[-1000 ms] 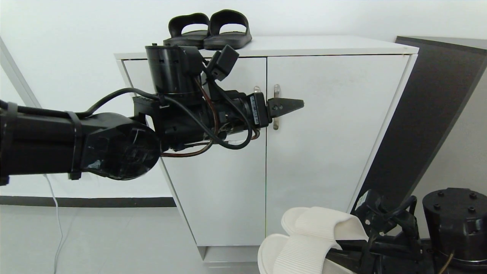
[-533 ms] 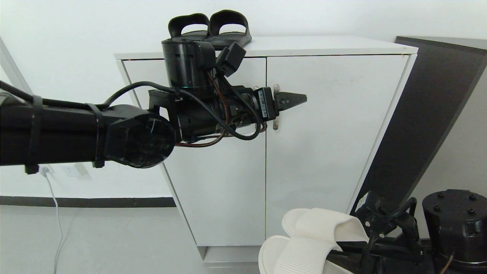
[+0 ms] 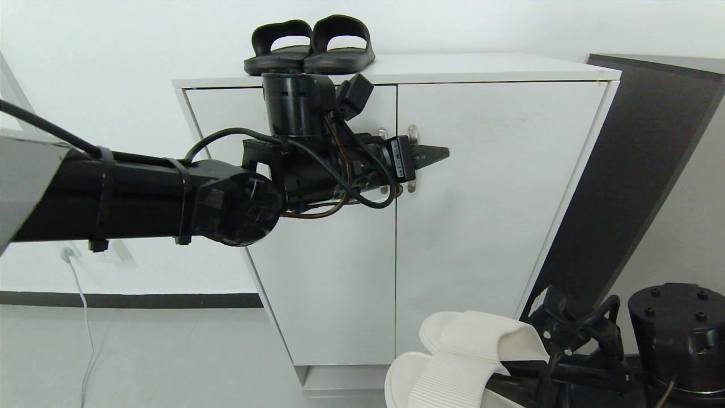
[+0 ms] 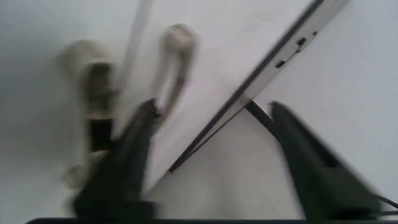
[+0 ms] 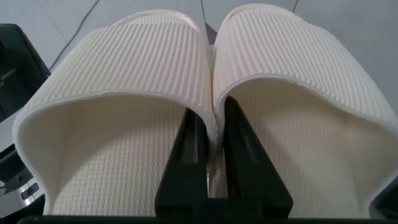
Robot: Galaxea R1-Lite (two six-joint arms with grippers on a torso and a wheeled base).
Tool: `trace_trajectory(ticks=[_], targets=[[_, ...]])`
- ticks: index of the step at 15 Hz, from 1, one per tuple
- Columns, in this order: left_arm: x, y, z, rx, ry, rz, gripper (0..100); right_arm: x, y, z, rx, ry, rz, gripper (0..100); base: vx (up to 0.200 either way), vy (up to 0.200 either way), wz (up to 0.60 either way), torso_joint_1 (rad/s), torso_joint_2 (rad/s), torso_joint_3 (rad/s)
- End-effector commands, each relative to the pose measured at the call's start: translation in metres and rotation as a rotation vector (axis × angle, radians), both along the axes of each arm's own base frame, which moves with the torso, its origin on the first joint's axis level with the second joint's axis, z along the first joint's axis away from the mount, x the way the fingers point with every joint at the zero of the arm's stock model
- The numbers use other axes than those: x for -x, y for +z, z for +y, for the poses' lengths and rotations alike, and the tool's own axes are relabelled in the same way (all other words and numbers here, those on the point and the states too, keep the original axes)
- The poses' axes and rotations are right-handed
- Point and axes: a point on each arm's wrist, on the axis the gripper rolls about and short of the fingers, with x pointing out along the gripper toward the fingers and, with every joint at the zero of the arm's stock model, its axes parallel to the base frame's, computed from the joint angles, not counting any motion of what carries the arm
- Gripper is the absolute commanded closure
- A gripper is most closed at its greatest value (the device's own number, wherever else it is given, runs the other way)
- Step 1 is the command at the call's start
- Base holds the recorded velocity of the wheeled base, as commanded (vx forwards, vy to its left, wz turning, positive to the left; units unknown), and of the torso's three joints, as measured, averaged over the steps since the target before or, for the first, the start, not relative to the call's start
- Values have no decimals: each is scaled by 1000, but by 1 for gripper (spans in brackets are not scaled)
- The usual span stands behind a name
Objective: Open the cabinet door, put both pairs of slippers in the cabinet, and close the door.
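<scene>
A: Where's the left gripper (image 3: 442, 152) sitting?
B: It's hanging in front of the cabinet (image 3: 498, 68), right at the handle (image 3: 412, 132) of the right door (image 3: 493, 226). Jaws are standing wide apart, holding nothing. Wrist view's blurred, so I'm not calling whether a finger is touching the handle.
A: Door open yet?
B: No, it's looking closed, its edge meeting the left door (image 3: 317, 272). I'm guessing opening is the step in hand.
A: Right gripper (image 5: 211, 118)?
B: Low, near right, clamping the white slippers (image 3: 464, 351). It's pinching their two inner side walls together, so the pair is sitting side by side.
A: Black slippers (image 3: 310, 42)?
B: Lying as a pair on the cabinet top, toward its left end.
A: How's the door going to handle?
B: Probably as a light, stiff panel, swinging on hinges at its right edge. The handle is looking like a thin, smooth upright bar, likely slippery. I'm suggesting closing around its middle, one finger each side, and pulling along the door's arc.
A: And the slippers?
B: They're looking like soft, light foam with ribbed straps. They're probably squashing under the pinch and could be twisting out. For the black pair I'm suggesting the same hold, both inner walls in one pinch.
</scene>
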Motion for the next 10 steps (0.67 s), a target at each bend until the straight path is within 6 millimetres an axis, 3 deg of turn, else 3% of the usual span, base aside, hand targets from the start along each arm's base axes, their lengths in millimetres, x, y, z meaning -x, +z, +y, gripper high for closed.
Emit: trace_trajectory(ticks=[1, 5, 10], targets=[[2, -1, 0, -1, -6, 6, 100, 0, 0, 0, 1, 2, 2, 100, 0, 0, 0, 0, 0, 0], [16, 2, 6, -4, -15, 8, 100, 2, -2, 0, 7, 11, 5, 100, 0, 0, 0, 0, 0, 0], [62, 15, 9, 4, -87, -6, 100, 17, -8, 1, -28, 96, -30, 100, 0, 0, 0, 0, 0, 0]])
